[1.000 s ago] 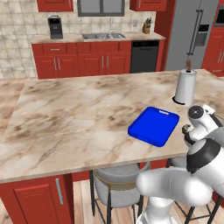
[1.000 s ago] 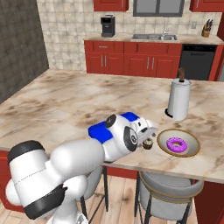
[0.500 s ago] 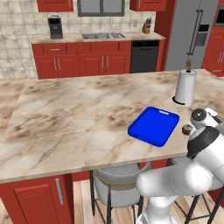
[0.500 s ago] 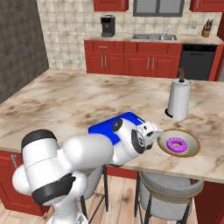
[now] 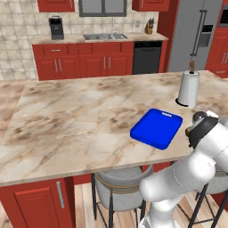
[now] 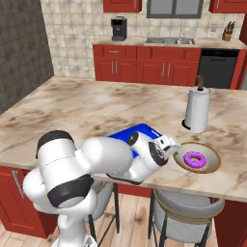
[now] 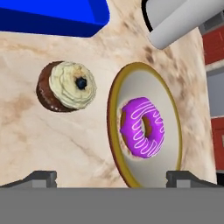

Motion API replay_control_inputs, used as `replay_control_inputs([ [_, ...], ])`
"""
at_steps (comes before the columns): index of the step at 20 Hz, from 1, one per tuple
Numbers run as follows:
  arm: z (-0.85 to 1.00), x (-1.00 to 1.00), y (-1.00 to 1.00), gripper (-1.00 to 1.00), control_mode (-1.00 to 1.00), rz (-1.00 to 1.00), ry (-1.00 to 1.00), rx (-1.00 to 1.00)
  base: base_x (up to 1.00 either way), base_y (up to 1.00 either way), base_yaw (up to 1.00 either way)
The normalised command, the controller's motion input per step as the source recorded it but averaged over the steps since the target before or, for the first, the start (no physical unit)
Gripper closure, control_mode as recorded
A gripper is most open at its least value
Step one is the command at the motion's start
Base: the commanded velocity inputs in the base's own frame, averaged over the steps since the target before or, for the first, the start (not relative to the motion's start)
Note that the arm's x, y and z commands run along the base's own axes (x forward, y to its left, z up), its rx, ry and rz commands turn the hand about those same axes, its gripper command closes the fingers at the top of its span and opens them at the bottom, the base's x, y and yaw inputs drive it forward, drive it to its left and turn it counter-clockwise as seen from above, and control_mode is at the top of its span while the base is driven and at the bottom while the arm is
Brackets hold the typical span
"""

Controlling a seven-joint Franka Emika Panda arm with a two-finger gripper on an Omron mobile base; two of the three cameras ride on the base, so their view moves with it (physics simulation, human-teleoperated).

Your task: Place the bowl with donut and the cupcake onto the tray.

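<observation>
- Kitchen w/ red cabinets point(image 5: 84, 64) along far wall; marble counter point(image 5: 80, 120) in front of robot.
- Blue tray point(image 5: 156, 128) flat on counter, near its front edge, nothing on it.
- Paper towel roll point(image 6: 197, 110) upright, beyond the bowl.
- Bowl point(image 6: 211, 159) w/ gold rim just right of tray, apart from it.
- Donut point(image 7: 141, 127), purple frosting, lying in bowl.
- Cupcake point(image 7: 66, 86), cream top, on counter btwn tray and bowl, touching neither.
- Gripper point(image 7: 110, 177) over bowl's near rim, jaws wide apart, holding nothing.
</observation>
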Motion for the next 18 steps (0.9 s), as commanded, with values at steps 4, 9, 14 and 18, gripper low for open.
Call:
replay_control_inputs([
  [4, -0.21, 0.18, -0.10, -1.00, -1.00, 0.00, 0.00, 0.00, 0.00, 0.00, 0.00],
  [9, -0.22, 0.17, -0.11, -1.00, -1.00, 0.00, 0.00, 0.00, 0.00, 0.00, 0.00],
  [14, -0.23, 0.14, -0.22, -1.00, -1.00, 0.00, 0.00, 0.00, 0.00, 0.00, 0.00],
  [18, -0.20, 0.17, -0.22, -1.00, -1.00, 0.00, 0.00, 0.00, 0.00, 0.00, 0.00],
])
